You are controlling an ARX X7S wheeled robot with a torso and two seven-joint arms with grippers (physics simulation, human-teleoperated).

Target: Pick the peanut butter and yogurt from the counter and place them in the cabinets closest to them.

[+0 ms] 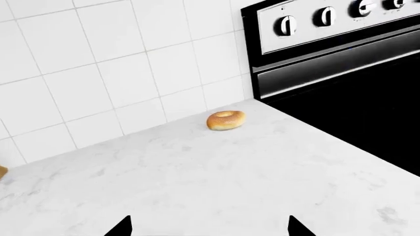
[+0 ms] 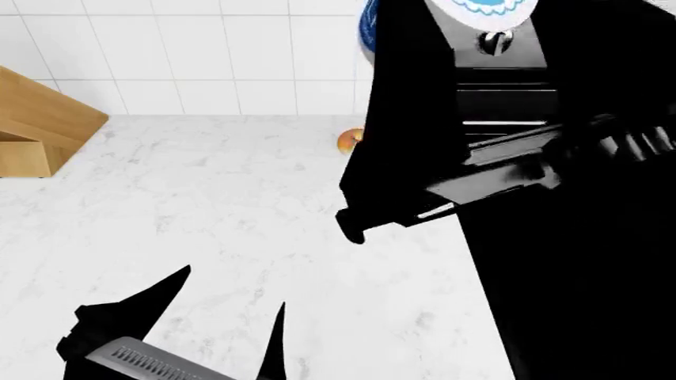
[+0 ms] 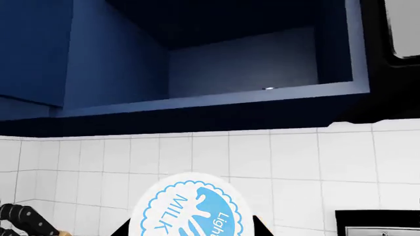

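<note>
The yogurt [image 3: 190, 209] fills the low middle of the right wrist view, its round blue-and-white "MILK" top facing the camera. My right gripper [image 3: 190, 230] is shut on it, a dark finger showing at each side. It is held high, below an open blue cabinet [image 3: 262, 64]. In the head view the yogurt [image 2: 491, 6] shows at the top edge above my raised right arm [image 2: 407, 119]. My left gripper [image 1: 210, 228] hangs open over the white counter [image 1: 196, 172] with nothing between its fingers; in the head view the left gripper [image 2: 234, 286] is low at the left. The peanut butter is out of view.
A glazed bagel [image 1: 225, 120] lies on the counter by the tiled wall, close to the black stove [image 1: 341, 83]. A wooden knife block [image 2: 32, 127] stands at the counter's back left. Black knife handles [image 3: 19, 216] show under the cabinet.
</note>
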